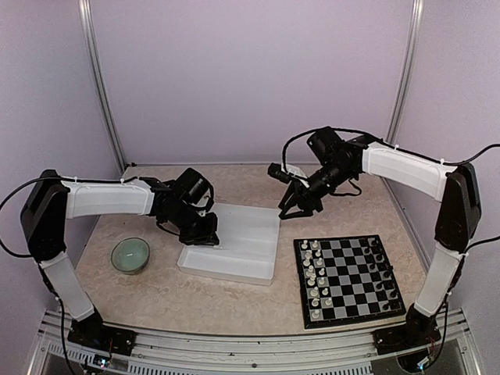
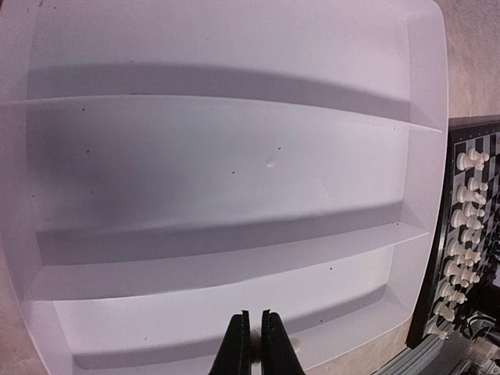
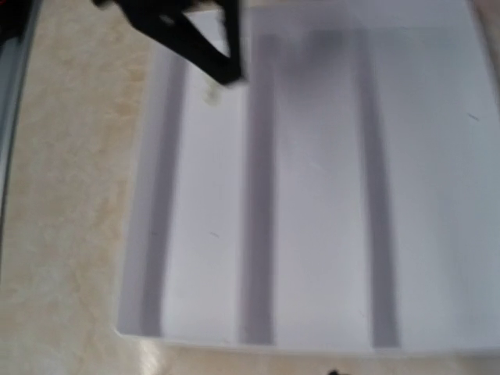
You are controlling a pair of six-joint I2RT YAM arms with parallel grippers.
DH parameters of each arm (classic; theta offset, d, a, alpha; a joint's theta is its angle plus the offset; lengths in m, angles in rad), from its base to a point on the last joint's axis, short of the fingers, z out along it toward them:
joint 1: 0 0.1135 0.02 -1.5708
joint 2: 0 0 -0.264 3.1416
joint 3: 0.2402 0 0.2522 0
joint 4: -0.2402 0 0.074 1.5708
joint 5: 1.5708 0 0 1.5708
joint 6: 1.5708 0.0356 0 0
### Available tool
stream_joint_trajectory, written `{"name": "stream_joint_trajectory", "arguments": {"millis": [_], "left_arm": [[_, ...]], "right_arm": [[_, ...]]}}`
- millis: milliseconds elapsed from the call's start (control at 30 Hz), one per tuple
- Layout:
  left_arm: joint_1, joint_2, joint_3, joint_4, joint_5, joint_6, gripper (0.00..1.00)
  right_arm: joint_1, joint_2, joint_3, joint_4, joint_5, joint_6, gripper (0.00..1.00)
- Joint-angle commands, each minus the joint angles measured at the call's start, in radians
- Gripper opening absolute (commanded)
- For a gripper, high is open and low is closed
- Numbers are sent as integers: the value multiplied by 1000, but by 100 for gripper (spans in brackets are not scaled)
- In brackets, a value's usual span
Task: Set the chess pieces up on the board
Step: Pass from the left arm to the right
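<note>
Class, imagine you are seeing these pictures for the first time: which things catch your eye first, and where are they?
The chessboard at the near right stands out, with white pieces lined along its left side and black pieces along its right. In the middle lies a white divided tray, its compartments bare, with the left gripper shut over it. A small green bowl sits at the near left.

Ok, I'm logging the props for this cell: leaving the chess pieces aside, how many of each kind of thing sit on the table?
White divided tray: 1
Green bowl: 1
Chessboard: 1
Total: 3
</note>
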Motion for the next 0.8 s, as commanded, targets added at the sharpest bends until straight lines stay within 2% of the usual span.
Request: {"name": "stream_joint_trajectory", "arguments": {"millis": [0,167,333,533,767], "left_arm": [[-34,-39,-80,200,-28,46,0],[-16,-73,-142,321,-32,55,0],[9,-115,-183,439,22,-50,0],[8,-115,-220,614,120,-171,1],[-15,-102,-241,710,159,-246,1]], "right_arm": [[78,-23,-87,76,21,33,42],[124,-82,-283,337,67,131,42],[143,-125,-394,576,50,282,42],[213,-82,-355,608,121,287,41],[235,-27,-273,633,156,321,41]]}}
